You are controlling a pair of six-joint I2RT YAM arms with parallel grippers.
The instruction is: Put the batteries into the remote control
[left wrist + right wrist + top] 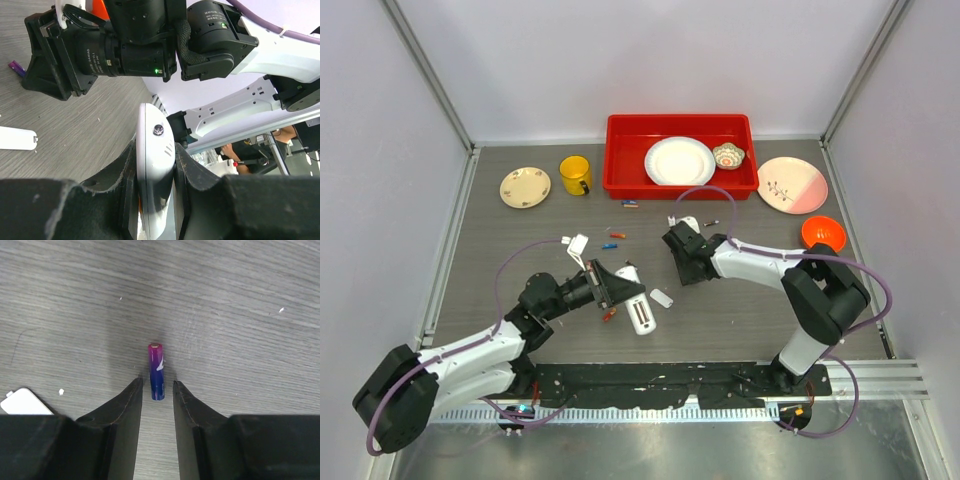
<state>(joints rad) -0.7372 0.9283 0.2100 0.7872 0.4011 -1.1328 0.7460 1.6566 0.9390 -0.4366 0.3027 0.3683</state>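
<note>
**Battery in line with the right fingers, only its blue end between them**

I look first at the right wrist view. The battery (156, 371) is on the table (240, 300). Its long axis runs straight ahead, in the same line as the fingers of the right gripper (158, 386). The blue end sits between the two fingertips, and the pink end points away, beyond the tips. The jaws stand a little apart, slightly wider than the battery, with a thin gap on each side, so I judge they grip nothing. I cannot tell if the battery lies fully flat or leans up a little.

The left gripper (155, 150) is closed tight on the remote control (155, 170), which is clamped between its fingers. In the top view it is to the left of the right gripper and apart from it. The loose back cover (662, 298) lies on the table just beside the remote.

So the right arm is clearly the nearer one to this battery. If I close now, the fingers will pinch across the thin body, but only near the blue end. I think the battery could swing or slip from such a hold. I would first move the fingers forward along the battery.
</note>
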